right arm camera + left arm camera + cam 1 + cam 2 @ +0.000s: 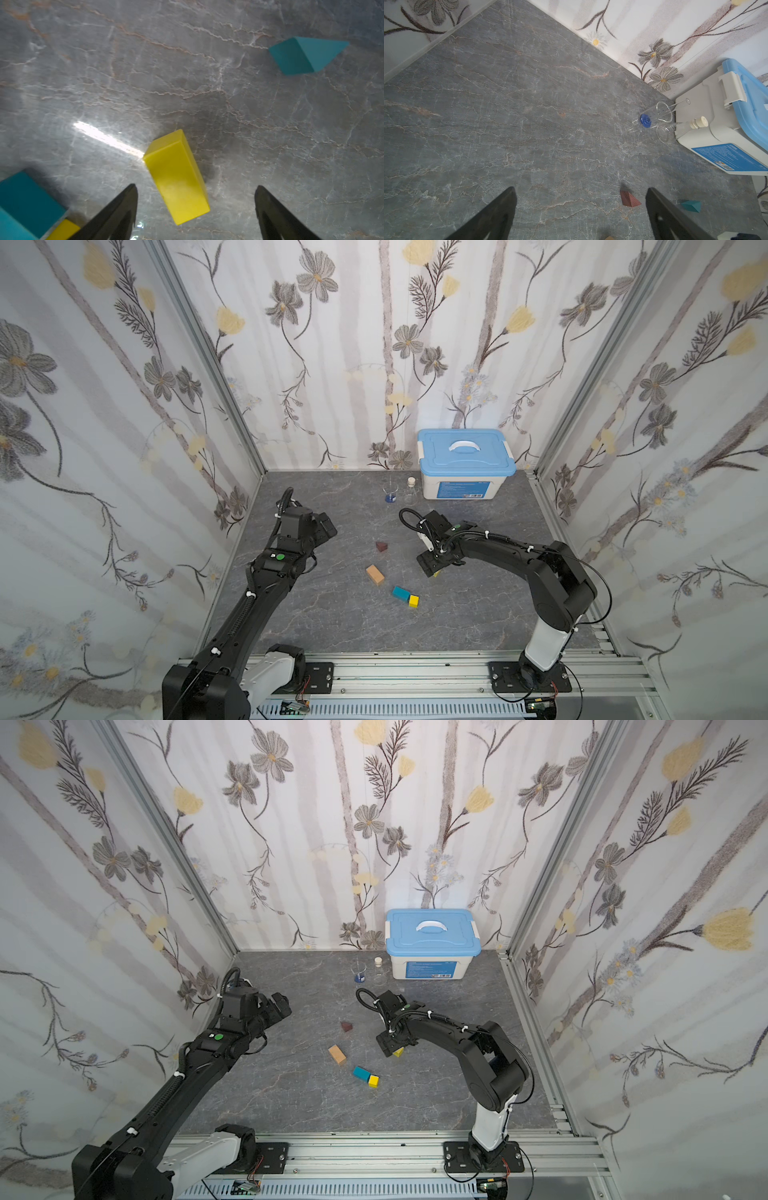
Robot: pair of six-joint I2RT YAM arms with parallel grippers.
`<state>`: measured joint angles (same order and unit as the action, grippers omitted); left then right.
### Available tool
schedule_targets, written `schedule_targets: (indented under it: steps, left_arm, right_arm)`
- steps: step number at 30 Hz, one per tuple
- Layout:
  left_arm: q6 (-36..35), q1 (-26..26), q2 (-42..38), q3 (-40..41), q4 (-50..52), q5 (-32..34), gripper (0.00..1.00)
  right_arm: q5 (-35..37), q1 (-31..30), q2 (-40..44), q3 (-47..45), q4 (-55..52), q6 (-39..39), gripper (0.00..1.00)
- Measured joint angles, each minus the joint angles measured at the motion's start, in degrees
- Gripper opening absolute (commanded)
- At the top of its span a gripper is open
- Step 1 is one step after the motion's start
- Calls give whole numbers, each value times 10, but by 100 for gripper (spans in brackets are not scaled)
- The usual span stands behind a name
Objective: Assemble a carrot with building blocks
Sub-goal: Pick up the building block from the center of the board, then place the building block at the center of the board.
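Desk: carrying the blocks, mostly scattered.
Left jaws: hanging wide, empty.
Yellow brick: lying between my right jaws, which are standing wide, not gripping.
Teal brick, yellow cube: touching, seemingly starting the tip.
Next: I'm judging it needs lowering and closing squarely on the yellow brick.

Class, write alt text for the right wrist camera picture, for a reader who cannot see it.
A yellow brick lies on the grey marbled table between the fingers of the open right gripper, touching neither. Beyond it lies a teal wedge; a teal brick with a yellow cube against it is partly cut off.
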<state>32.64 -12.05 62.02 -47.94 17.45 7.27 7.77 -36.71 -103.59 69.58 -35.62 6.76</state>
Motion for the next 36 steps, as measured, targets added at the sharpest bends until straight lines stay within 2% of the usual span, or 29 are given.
schedule_targets:
  steps: [1, 3, 5, 7, 8, 12, 16, 17, 20, 27, 36]
  left_arm:
    - [1, 0, 3, -1, -2, 0, 100]
    - [4, 0, 13, -3, -5, -4, 100]
    - [5, 0, 23, -5, -7, -8, 100]
    - [7, 0, 32, -7, -10, -9, 100]
    - [8, 0, 36, -9, -10, -11, 100]
    - [13, 0, 49, -15, -15, -13, 100]
    - [14, 0, 61, -25, -15, -15, 100]
    - [14, 0, 64, -27, -17, -15, 100]
    - [15, -1, 72, -34, -23, -17, 100]
    - [27, -3, 95, -52, -40, -31, 100]
    - [91, -5, 148, -60, -48, -61, 99]
  right_arm:
    - [-3, 1, -4, 1, 0, -6, 80]
    - [-19, -1, -14, 5, 2, -21, 67]
    - [-41, -2, -22, 8, 4, -30, 60]
    - [-50, -1, -30, 10, 5, -40, 42]
    - [-56, -1, -33, 11, 4, -46, 37]
    - [-75, 0, -42, 21, 2, -57, 22]
    - [-89, -1, -48, 33, 2, -72, 21]
    - [-93, -3, -49, 37, 2, -78, 15]
    - [-96, -16, -51, 57, 0, -110, 15]
    - [-88, -43, -72, 115, 0, -232, 17]
    - [-59, -50, -116, 151, 1, -392, 20]
